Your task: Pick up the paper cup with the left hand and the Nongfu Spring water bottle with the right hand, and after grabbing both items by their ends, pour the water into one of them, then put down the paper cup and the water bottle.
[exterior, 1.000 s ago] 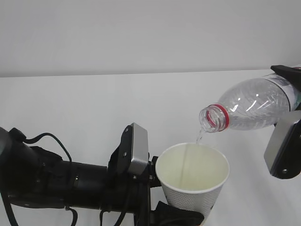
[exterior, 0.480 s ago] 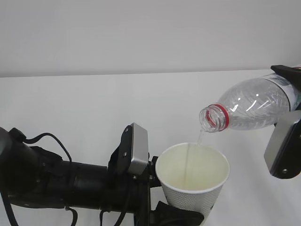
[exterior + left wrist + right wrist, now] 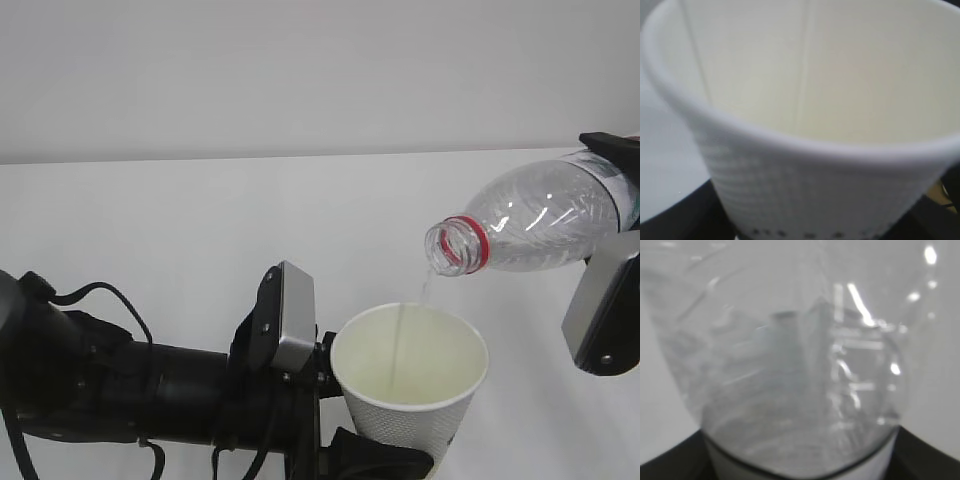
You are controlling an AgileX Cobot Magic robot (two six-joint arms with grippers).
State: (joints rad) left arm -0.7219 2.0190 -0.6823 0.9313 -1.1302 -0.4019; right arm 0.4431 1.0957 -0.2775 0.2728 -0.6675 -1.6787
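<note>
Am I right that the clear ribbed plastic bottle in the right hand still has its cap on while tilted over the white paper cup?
Not quite. The clear ribbed plastic bottle has no cap: its mouth is open and a thin stream of water runs into the white paper cup. The exterior view shows it. The rest holds.

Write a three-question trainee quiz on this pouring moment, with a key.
1. True or false: the clear ribbed plastic bottle with the red neck ring is capped.
2. Where does the thin stream of water land? A) the table B) the white paper cup C) the left gripper
3. Which gripper holds the bottle?

Key: 1 false, its mouth is open. 2 B. 3 the right gripper, at the bottle's base end.
</note>
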